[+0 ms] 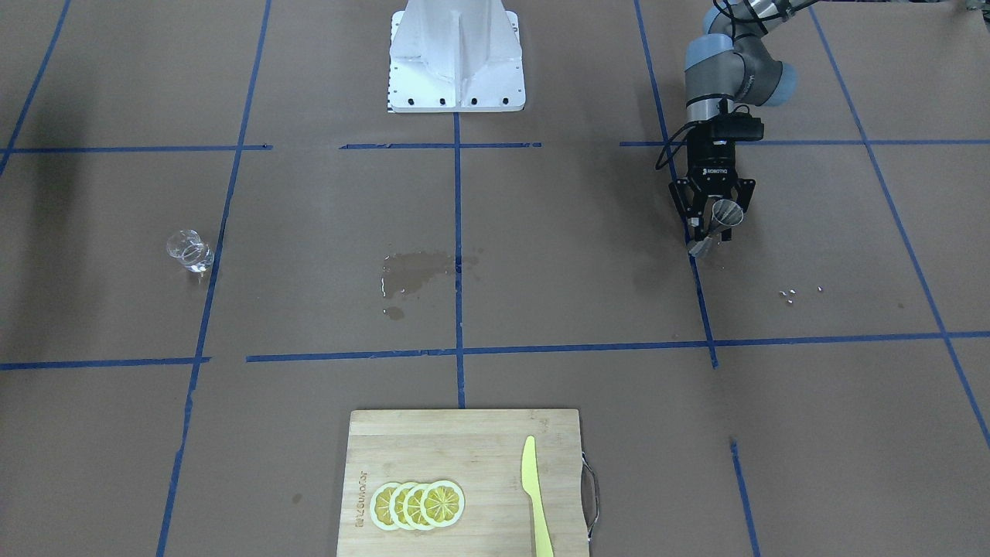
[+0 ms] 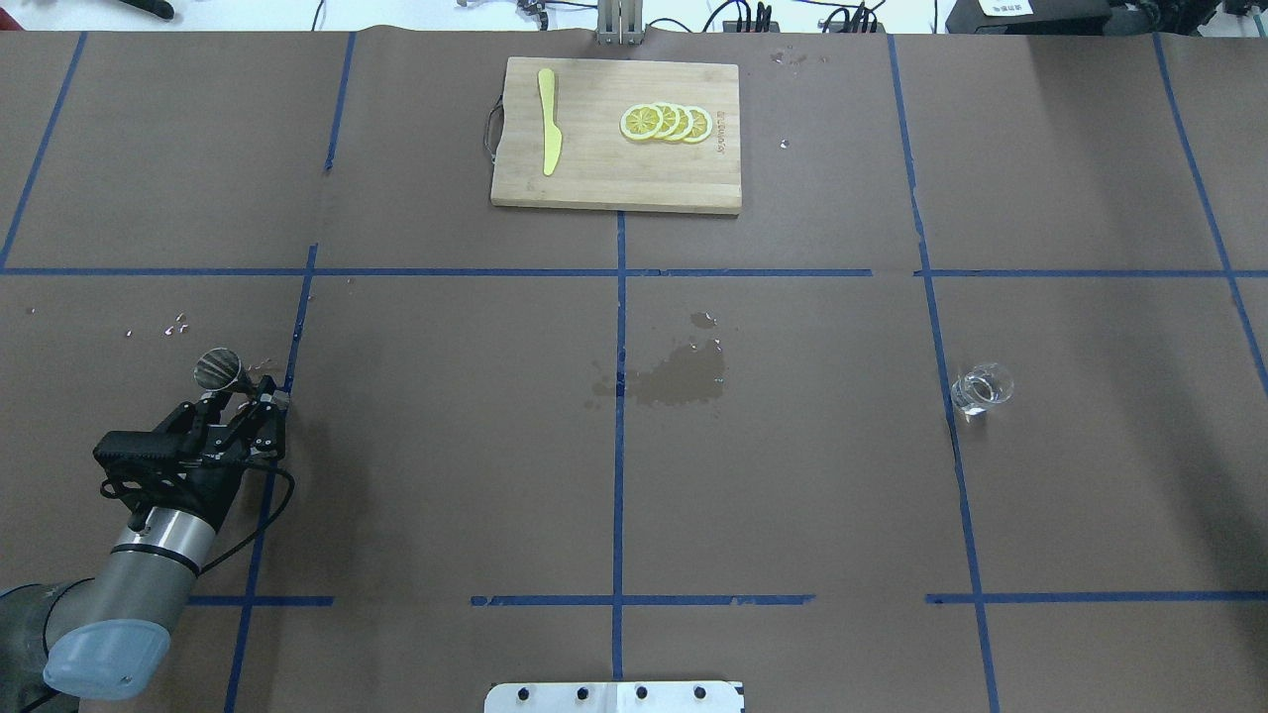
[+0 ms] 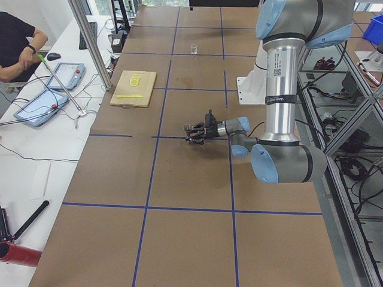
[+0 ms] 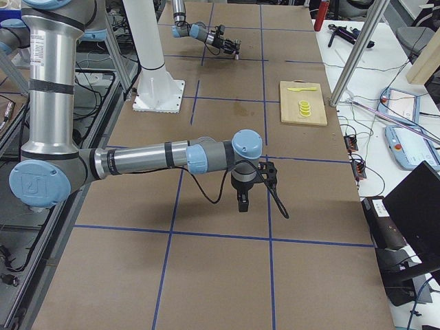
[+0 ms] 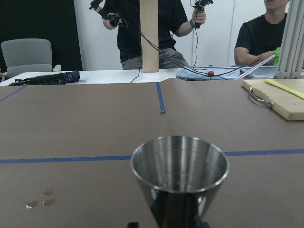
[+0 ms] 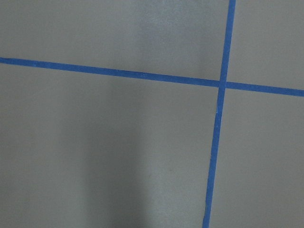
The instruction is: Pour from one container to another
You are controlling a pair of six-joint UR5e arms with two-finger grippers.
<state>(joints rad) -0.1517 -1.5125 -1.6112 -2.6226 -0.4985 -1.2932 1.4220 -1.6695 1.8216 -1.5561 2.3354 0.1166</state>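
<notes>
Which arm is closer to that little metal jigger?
Left. The left gripper is closing its fingers around the jigger; the right gripper hangs far away, toward the other end of the table.

The brown surface (image 2: 446,475), gridded with blue tape lines (image 2: 617,446), is carrying a clear glass cup (image 2: 983,388) sitting just beside 1 line, a wooden cutting board (image 2: 614,183) at the operators' edge, a dark wet patch (image 2: 679,381) spreading mid-surface, and the white robot base (image 1: 456,54).

White lettering reading "ROBOTIQ" runs across the black body of the left gripper (image 1: 715,219), seen from across the table. A brand mark burned into the wooden cutting board (image 1: 464,449) is too small to read.
</notes>
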